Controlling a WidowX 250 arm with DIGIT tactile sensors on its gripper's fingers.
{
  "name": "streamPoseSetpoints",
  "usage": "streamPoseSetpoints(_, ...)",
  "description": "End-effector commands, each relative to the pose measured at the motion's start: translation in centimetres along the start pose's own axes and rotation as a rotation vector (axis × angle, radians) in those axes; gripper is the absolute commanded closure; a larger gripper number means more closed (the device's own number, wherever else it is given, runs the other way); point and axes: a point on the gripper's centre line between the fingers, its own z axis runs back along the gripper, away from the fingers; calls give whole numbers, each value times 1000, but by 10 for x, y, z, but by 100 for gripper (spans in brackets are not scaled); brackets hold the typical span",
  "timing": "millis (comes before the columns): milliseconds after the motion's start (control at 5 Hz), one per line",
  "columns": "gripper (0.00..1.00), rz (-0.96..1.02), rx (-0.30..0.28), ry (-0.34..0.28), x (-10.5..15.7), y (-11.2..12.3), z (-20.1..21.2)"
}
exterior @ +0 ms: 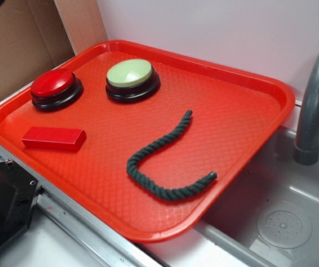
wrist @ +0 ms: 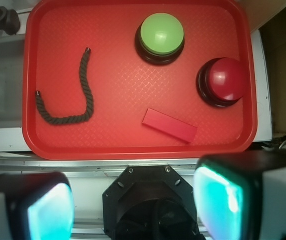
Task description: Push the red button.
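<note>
The red button (exterior: 53,84), a glossy red dome on a black round base, sits at the tray's far left corner; in the wrist view it (wrist: 225,80) is at the upper right. My gripper (wrist: 133,202) hangs high above the robot base, short of the tray's near edge, well apart from the button. Its two fingers (wrist: 222,200) with teal pads stand wide apart with nothing between them. The gripper only just shows in the exterior view, at the top left corner.
A pale green button (exterior: 129,75) stands beside the red one. A flat red block (exterior: 53,138) and a dark rope (exterior: 165,161) lie on the red tray (exterior: 243,128). A grey sink (exterior: 281,222) and faucet (exterior: 315,105) are at the right. The black robot base (wrist: 150,205) is below me.
</note>
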Motion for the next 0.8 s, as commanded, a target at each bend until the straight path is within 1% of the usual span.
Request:
streamPoseSetpoints(0,0,0,0,0,0,0,0)
streamPoseSetpoints(200,0,245,69,51,34,51,-51)
streamPoseSetpoints(400,0,396,112,-57,68,99,-69)
streamPoseSetpoints(600,0,509,146,-100,84,138,-90)
